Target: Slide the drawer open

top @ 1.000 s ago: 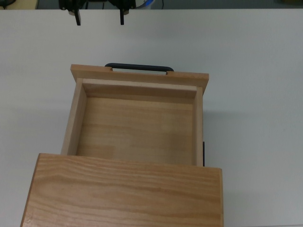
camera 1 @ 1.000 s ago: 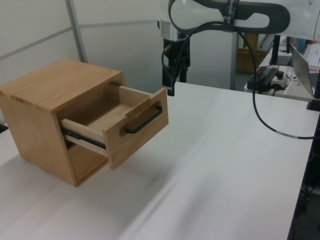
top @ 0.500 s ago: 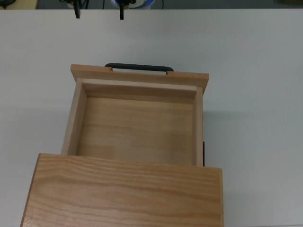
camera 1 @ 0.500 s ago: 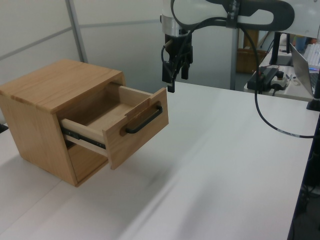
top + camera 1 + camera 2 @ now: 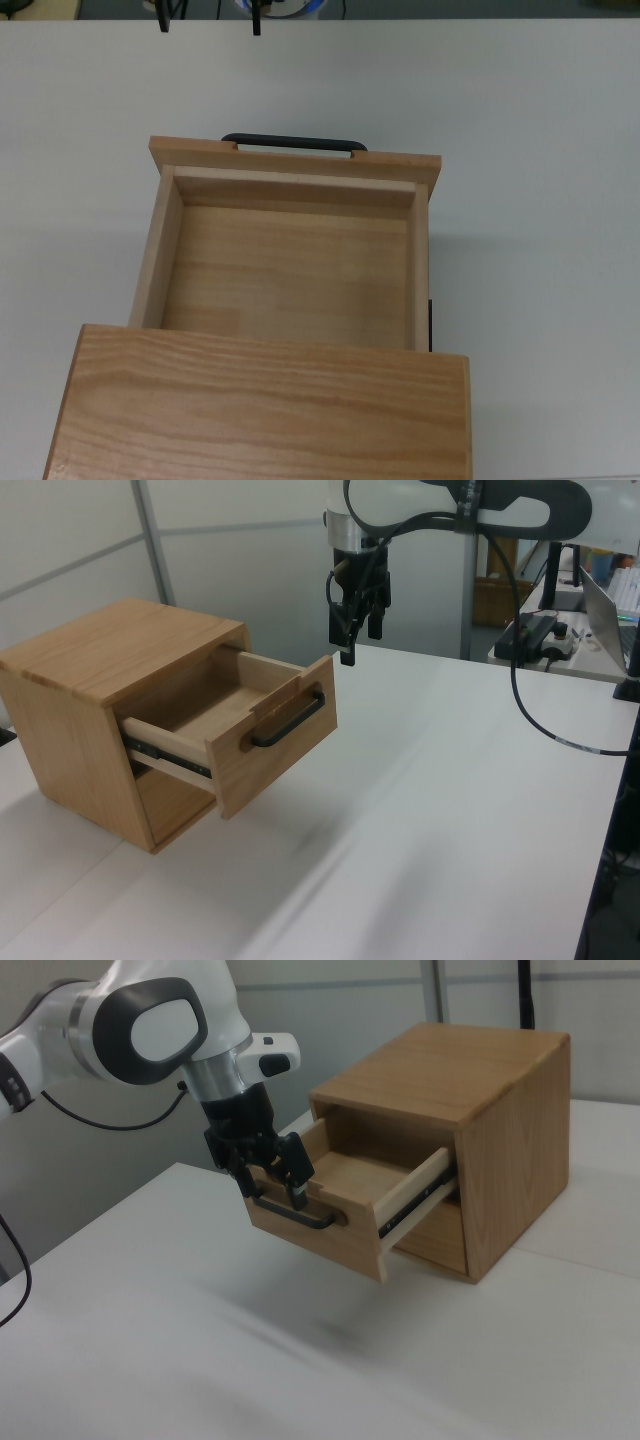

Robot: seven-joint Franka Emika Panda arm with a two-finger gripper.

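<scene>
The light wood drawer (image 5: 290, 270) stands pulled far out of its cabinet (image 5: 260, 400), and its inside is bare. Its black bar handle (image 5: 293, 143) sits on the front panel. In the top view my gripper (image 5: 210, 25) shows only as two dark fingertips at the upper edge, well beyond the handle. The left view has the gripper (image 5: 360, 640) hanging above and behind the drawer front (image 5: 275, 735), apart from the handle (image 5: 288, 720). Seen in the right view, the gripper (image 5: 275, 1192) is open, just above the handle (image 5: 295, 1212), holding nothing.
The cabinet rests on a white table (image 5: 450, 780). A black cable (image 5: 530, 710) loops down from the arm at the left view's right. A laptop (image 5: 610, 610) and a power strip (image 5: 535, 630) lie at the far right edge there.
The gripper has drawn up and away from the drawer front; in the top view its fingertips slid toward the upper edge. The drawer has not moved.
</scene>
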